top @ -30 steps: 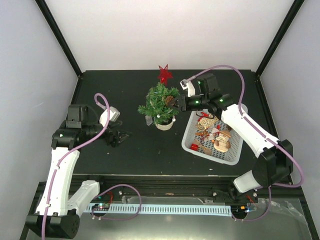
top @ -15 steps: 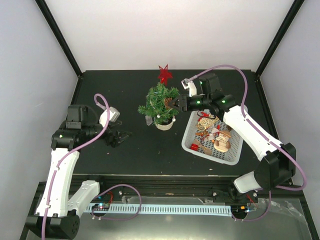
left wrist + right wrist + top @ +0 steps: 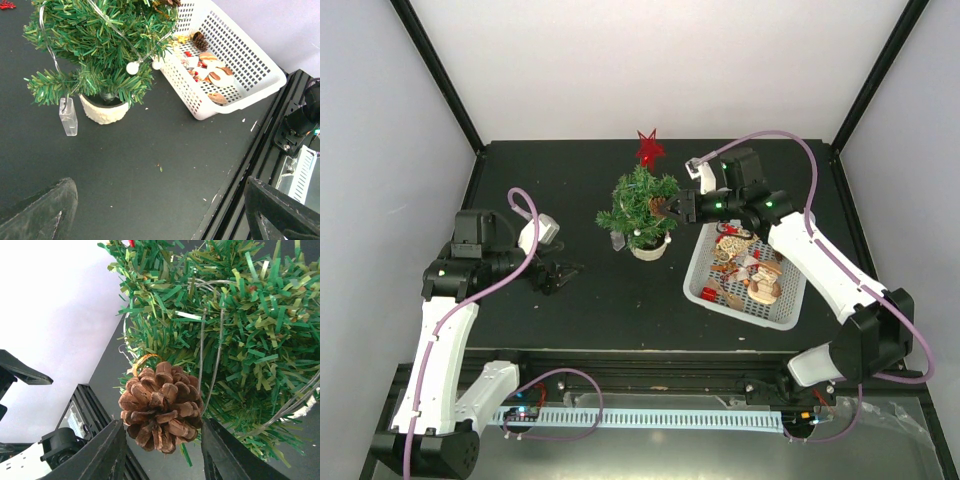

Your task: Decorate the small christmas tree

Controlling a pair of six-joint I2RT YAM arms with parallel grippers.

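Over the last second you held the right gripper (image 3: 670,208), jaws loosening on the pine cone (image 3: 161,412), at the small christmas tree (image 3: 640,205) at mid-counter (image 3: 620,310); hanging it looked close. The left gripper (image 3: 560,272) had its jaws spread wide and empty.

Left pincer (image 3: 560,272) spread; right pincer (image 3: 672,207) loosening, arm extended
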